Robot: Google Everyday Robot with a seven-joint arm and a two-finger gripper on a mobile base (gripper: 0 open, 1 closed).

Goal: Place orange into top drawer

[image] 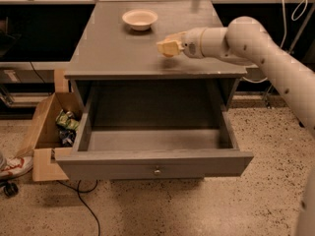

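Observation:
My gripper [167, 47] reaches in from the right and hangs just above the grey cabinet top [113, 48], near its front edge. It is shut on the orange [171, 52], which shows only as a small orange patch between the pale fingers. The top drawer [152, 162] is pulled fully open below and in front of the gripper. Its inside is bare, and the small metal knob [157, 171] sits at the centre of the front panel.
A shallow cream-white bowl [140, 18] stands at the back of the cabinet top, left of the gripper. An open brown cardboard box [44, 127] with green packets sits on the floor at the left. A black cable [83, 205] lies on the speckled floor.

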